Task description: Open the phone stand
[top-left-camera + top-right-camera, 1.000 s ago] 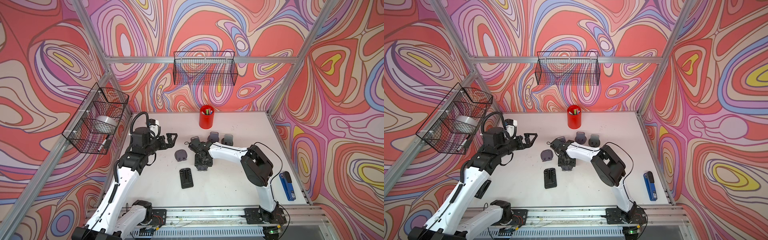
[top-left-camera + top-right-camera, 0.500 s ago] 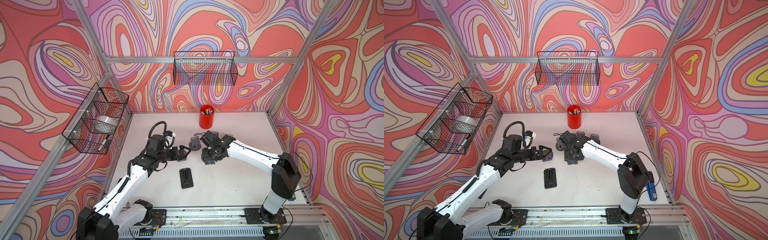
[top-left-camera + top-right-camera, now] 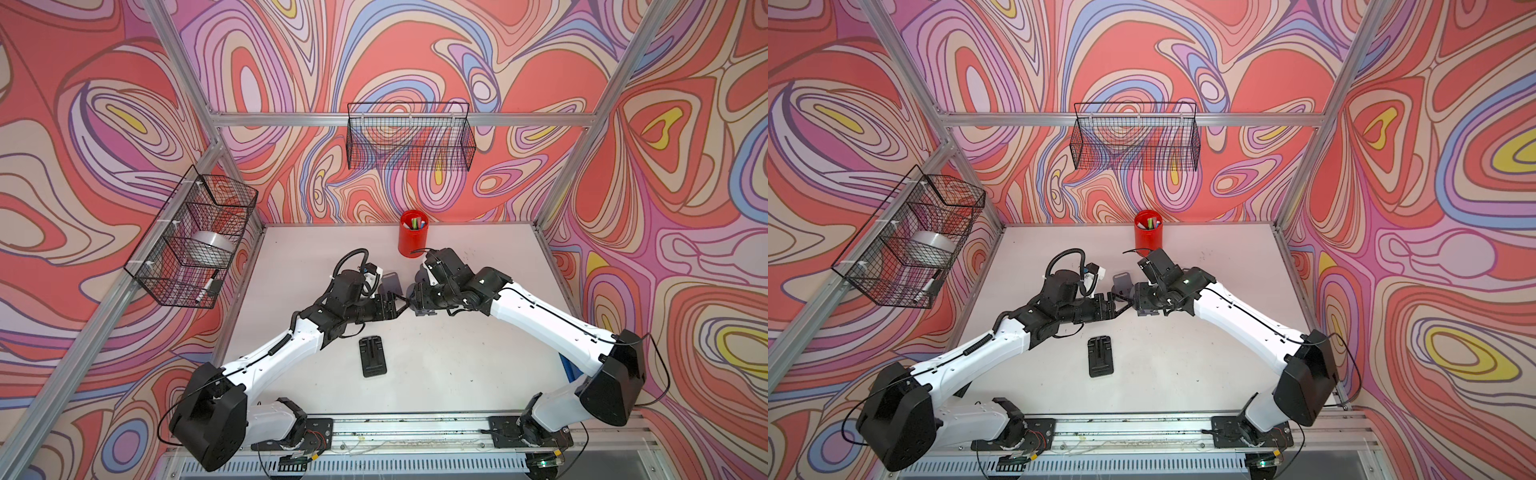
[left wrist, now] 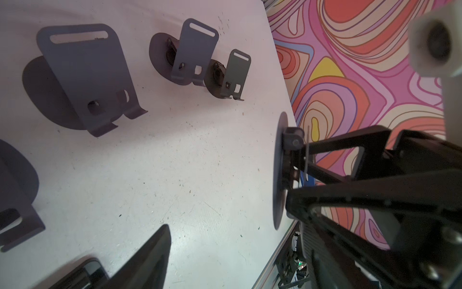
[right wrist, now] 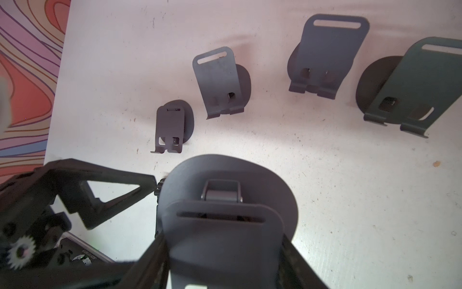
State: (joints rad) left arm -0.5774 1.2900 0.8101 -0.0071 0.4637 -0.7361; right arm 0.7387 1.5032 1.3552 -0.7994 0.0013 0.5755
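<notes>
The cup [image 3: 412, 237] stands behind the phone stand [image 5: 225, 240], a flat holder [image 3: 373, 356] before it.

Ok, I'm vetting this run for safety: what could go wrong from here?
The left gripper seems to touch only the rim of the folded phone stand that the right gripper holds aloft, so it may slip off. If the stand drops, it could knock the opened stands on the table.
</notes>
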